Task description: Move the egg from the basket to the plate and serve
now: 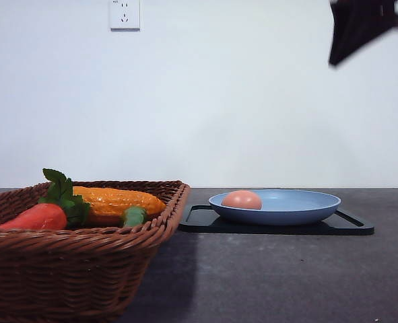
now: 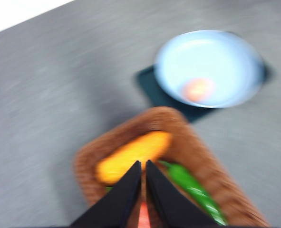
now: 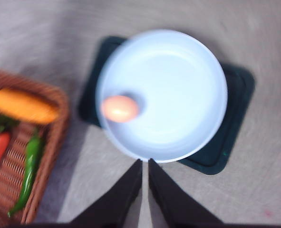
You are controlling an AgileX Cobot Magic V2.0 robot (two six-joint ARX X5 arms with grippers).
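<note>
The pinkish-tan egg (image 1: 242,199) lies inside the blue plate (image 1: 300,210), near its left rim; it also shows as egg (image 3: 120,108) on plate (image 3: 188,71) and blurred egg (image 2: 198,89) on plate (image 2: 226,52). The wicker basket (image 1: 77,269) stands at the front left. High above the plate, my right gripper (image 3: 144,166) is shut with nothing held; a dark part of that arm shows at the top right of the front view. Above the basket (image 2: 188,142), my left gripper (image 2: 143,167) is shut and empty.
The plate rests on a flat black tray (image 1: 350,225). In the basket lie a red-orange carrot with green leaves (image 1: 37,217), a yellow-orange corn cob (image 1: 118,200) and a green pepper (image 3: 30,164). Bare dark tabletop lies in front of the tray.
</note>
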